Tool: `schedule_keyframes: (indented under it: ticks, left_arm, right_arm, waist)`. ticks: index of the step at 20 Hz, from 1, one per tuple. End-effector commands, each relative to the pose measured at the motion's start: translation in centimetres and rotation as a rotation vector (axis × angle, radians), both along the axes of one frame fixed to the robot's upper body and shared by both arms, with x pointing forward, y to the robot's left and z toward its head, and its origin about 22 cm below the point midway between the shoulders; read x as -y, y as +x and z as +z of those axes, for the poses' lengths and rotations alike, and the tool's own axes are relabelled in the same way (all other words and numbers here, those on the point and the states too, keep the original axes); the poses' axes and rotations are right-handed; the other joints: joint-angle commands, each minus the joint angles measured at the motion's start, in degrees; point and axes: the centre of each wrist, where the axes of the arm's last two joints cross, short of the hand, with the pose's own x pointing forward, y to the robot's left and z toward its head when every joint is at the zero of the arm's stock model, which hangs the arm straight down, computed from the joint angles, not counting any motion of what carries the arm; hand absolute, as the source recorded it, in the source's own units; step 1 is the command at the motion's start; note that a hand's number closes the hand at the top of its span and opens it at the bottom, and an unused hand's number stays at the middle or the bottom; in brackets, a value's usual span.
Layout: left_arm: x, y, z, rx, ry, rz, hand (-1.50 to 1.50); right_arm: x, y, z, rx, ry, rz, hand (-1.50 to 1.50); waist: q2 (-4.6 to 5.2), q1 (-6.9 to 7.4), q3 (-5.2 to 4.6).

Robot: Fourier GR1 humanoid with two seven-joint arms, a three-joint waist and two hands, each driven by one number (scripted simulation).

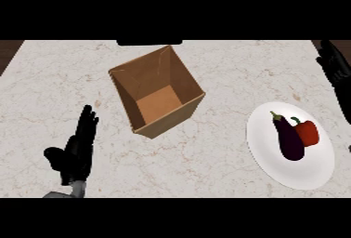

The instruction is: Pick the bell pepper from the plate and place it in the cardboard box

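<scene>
The left hand (pixel 74 155) rested open on the table (pixel 226 60); the right hand (pixel 336 65), far right, was unreadable. The red bell pepper (pixel 308 132) lay on the plate (pixel 274 158), touching an eggplant (pixel 289 138). Likely light, stiff and slick, it seemed best gripped across its free right flank; the cardboard box (pixel 158 93) stood open beyond.

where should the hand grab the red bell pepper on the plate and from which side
Likely round the bell pepper body, coming from above and from its right. An eggplant lies touching its left side on the white plate, so that flank is blocked, while the right side is bare. The right hand is nearest, at the view's right edge; the left hand rests open, far left.
</scene>
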Motion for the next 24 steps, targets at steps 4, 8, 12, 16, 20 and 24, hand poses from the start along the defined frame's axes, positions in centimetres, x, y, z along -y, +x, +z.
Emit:
schedule_keyframes:
  ticks: [4, 8, 12, 16, 20, 24]
  left_arm:
    - [-4.3, 0.6, 1.7, -0.004, 0.248, -0.067, 0.0]
    - [-4.9, 0.7, 1.8, -0.032, 0.316, -0.075, 0.0]
    - [-6.0, 0.7, 2.7, -0.064, 0.346, -0.099, 0.0]
    - [-4.8, 0.3, 3.0, -0.067, 0.326, -0.109, 0.0]
    - [-5.2, 0.7, 2.8, -0.071, 0.317, -0.098, 0.0]
    - [-6.2, -0.3, 3.8, -0.068, 0.323, -0.117, 0.0]
  right_arm:
    - [2.0, 1.0, -0.2, 0.241, 0.197, 0.121, -1.5]
    - [6.9, -0.5, 0.8, 0.195, -0.377, -0.144, 1.5]
    - [6.1, -1.4, -7.7, 0.289, 0.152, -0.303, -1.5]
    - [9.7, -1.4, -8.4, 0.284, 0.031, -0.165, -1.5]
    - [12.9, -2.6, -3.3, 0.105, -0.352, -0.089, -1.5]
    - [14.2, -2.8, -0.7, -0.05, -0.53, -0.029, -1.5]
  waist:
    - [1.12, 2.55, -0.08]
    - [1.7, 1.85, -0.29]
    - [1.05, 1.89, -0.12]
    - [0.92, 2.27, -0.29]
    - [0.9, 1.86, -0.44]
    - [0.72, 2.9, -0.38]
